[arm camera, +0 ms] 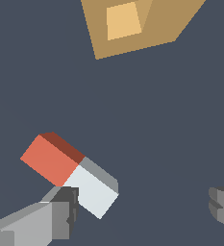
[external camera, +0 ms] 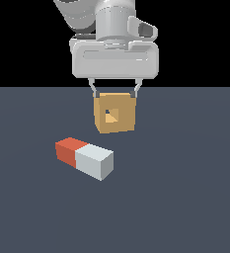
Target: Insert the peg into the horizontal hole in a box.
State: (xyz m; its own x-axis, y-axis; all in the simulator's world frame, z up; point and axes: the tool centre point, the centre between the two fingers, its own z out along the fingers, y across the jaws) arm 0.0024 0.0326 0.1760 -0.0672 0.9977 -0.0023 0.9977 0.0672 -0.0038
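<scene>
Red-orange and white-grey square-section peg (arm camera: 69,175): rigid, likely light, flat-sided; I would pinch its red half. My gripper (arm camera: 144,206) is spread, empty, peg beside one finger.

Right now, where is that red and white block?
The peg lies flat on the floor in the exterior view, nearer the camera than the box and toward that view's left, untouched by the open pincer.

The peg (external camera: 84,158) is half red-orange, half white-grey, the box (external camera: 115,114) tan with a dark hole (external camera: 108,112), on a slate-blue worktop (external camera: 185,197).
</scene>
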